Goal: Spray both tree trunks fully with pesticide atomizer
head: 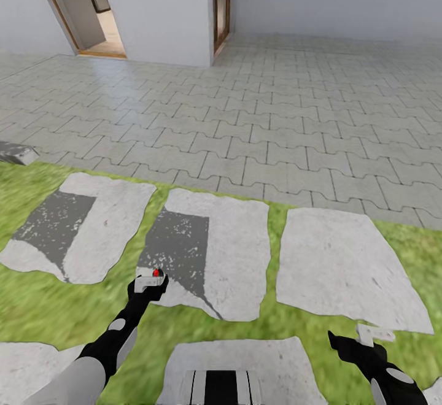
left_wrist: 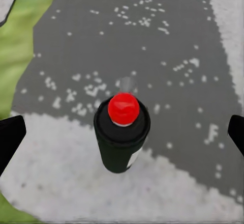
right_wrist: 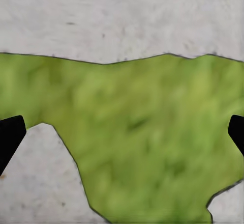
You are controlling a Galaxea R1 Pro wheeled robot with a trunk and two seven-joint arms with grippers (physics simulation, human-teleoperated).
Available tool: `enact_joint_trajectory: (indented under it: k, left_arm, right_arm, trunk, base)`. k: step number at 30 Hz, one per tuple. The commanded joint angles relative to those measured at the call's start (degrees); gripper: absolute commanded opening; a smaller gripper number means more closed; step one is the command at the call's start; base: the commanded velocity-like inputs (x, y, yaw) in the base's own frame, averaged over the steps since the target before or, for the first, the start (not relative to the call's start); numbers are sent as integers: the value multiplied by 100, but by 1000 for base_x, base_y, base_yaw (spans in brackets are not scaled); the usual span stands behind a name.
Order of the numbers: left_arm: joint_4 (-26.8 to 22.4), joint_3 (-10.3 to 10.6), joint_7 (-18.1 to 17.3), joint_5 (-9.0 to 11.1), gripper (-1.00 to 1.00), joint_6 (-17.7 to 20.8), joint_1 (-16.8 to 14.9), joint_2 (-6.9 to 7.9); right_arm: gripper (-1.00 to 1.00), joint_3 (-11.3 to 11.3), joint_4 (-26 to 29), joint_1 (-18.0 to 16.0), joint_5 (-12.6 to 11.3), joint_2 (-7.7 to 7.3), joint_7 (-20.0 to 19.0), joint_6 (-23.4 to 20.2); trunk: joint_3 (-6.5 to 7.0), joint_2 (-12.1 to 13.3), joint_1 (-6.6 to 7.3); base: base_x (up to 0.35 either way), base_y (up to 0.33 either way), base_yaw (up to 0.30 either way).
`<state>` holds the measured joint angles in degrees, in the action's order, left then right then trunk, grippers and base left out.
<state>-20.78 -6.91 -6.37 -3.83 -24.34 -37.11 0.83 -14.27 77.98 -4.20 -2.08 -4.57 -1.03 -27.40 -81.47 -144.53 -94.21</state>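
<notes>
Between the wide-apart fingers of the left gripper (left_wrist: 122,137), the sprayer (left_wrist: 122,135) is standing, its pale label unreadable; the right gripper (right_wrist: 122,135) is gaping over grass (right_wrist: 147,132).

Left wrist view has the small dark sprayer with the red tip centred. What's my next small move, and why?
Probably ease the left gripper straight toward the small dark sprayer with the red tip, then close. The sprayer stands upright on a pale stepping stone, centred between the two dark fingertips, which sit wide apart and clear of it, so nothing is gripped yet.
</notes>
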Motion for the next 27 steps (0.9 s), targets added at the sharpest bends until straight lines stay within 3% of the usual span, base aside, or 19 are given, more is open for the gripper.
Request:
enact_joint_trajectory:
  k: [1,9,19,27]
  left_arm:
    - [4,-50,-40,-39,100,-18,-3,-4]
    - [4,-47,-40,-39,100,-18,-3,-6]
    - [4,-47,-40,-39,100,-18,1,-11]
    - [4,-47,-40,-39,100,-18,1,-13]
  right_arm:
    - [100,-5,7,-2,-21,0,-11,-29]
    - [100,-5,7,-2,-21,0,-11,-28]
    - [100,-5,7,-2,-21,0,-11,-31]
    - [100,-5,7,-2,-21,0,-11,-29]
  trunk:
    - [-35,-3,-1]
    - [-263,-14,-22]
    - [-267,-14,-22]
    - [-267,-14,-22]
  base:
    - [0,0,0]
    - [0,0,0]
    - [0,0,0]
    - [132,0,0]
